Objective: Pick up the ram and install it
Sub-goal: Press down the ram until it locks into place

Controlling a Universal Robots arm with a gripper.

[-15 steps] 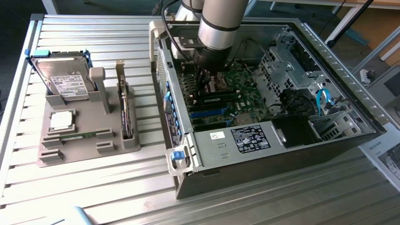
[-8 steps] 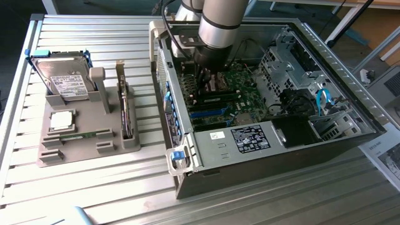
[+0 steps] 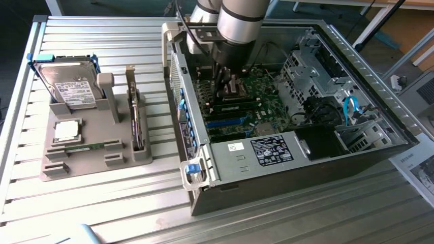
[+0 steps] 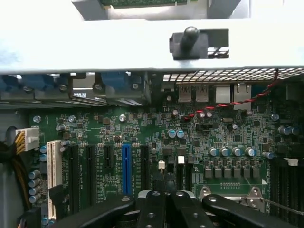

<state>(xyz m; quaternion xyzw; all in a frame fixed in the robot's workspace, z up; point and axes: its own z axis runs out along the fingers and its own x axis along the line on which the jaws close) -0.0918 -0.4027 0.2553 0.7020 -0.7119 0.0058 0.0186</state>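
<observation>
So far the ram (image 3: 86, 148) lies untouched in its holder (image 3: 81, 168), while the gripper (image 4: 165, 187), closed on nothing, hangs over the motherboard (image 4: 142, 142).

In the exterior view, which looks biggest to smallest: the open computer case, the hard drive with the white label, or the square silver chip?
1. The computer case
2. The hard drive
3. The square silver chip
</observation>
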